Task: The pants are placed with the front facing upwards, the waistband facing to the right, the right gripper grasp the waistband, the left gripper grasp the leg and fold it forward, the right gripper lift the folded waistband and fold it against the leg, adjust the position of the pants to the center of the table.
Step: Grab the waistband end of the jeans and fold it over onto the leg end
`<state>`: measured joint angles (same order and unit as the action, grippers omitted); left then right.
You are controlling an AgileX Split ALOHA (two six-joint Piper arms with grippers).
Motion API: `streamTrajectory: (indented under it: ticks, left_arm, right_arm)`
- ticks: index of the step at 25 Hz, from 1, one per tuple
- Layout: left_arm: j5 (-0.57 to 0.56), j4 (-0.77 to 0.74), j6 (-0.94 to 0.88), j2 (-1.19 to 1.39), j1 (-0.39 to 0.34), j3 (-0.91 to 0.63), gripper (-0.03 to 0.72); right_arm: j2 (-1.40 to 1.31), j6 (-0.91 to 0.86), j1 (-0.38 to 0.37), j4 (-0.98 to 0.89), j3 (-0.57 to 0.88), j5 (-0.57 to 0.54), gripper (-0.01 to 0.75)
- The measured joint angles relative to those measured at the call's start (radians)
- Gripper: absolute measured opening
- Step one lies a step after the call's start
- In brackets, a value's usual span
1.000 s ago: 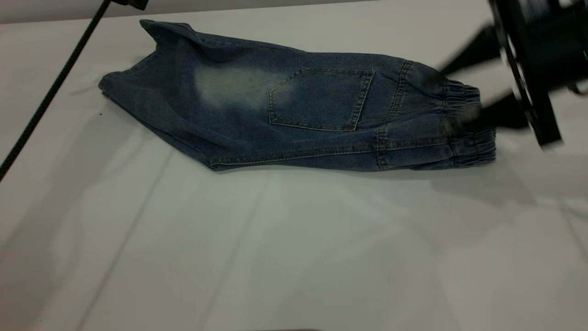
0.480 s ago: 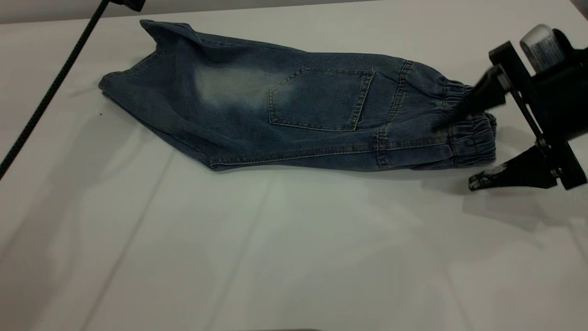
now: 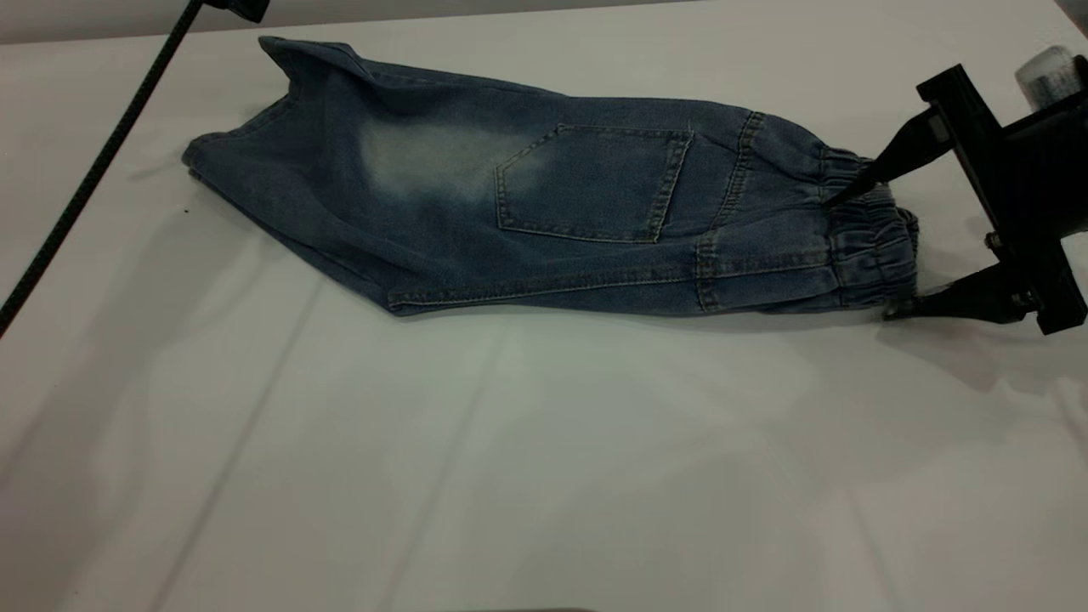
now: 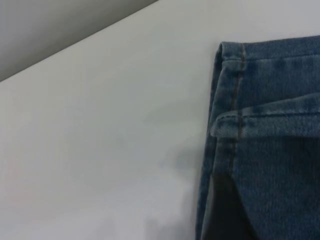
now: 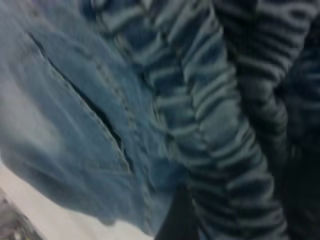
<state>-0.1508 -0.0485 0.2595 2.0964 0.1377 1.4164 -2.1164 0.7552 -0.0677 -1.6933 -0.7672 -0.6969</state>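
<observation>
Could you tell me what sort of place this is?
Probably a robot test bench for cloth folding, not a home: a plain white table holds only folded denim pants, and the right gripper stands open around their waistband.

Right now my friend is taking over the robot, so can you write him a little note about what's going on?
Right pincer: open, fingers straddling the waistband at the pants' right end, nothing gripped yet.
Left pincer: out of the exterior view; its wrist camera looks at the leg hem, and whether it is open is unclear.
Pants lie folded lengthwise, back pocket up, towards the table's far side.
Left: grip waistband, fold it onto the leg, centre the pants.
</observation>
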Motion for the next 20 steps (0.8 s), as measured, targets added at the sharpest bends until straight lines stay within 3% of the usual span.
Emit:
streamTrajectory:
  ticks: [4,7,10,13,15,20]
  left_arm:
    - [-0.017,0.000,0.000,0.000,0.009,0.000,0.405]
    - [-0.028,0.000,0.000,0.000,0.039,0.000,0.405]
    - [-0.029,0.000,0.000,0.003,0.087,0.000,0.405]
    - [-0.029,0.000,0.000,0.022,0.140,0.000,0.405]
    - [-0.029,0.000,0.000,0.043,0.178,0.000,0.405]
    - [-0.027,0.000,-0.001,0.091,0.286,0.000,0.405]
  right_arm:
    - [0.000,0.003,0.000,-0.029,0.000,0.032,0.548]
    - [0.000,0.003,0.000,-0.035,0.000,0.055,0.482]
    - [0.000,0.018,0.000,-0.036,0.000,0.062,0.332]
    - [0.000,0.045,0.000,-0.057,0.000,0.063,0.135]
    - [0.000,0.078,0.000,-0.085,0.000,0.058,0.053]
    - [0.000,0.179,0.000,-0.115,0.000,0.035,0.033]
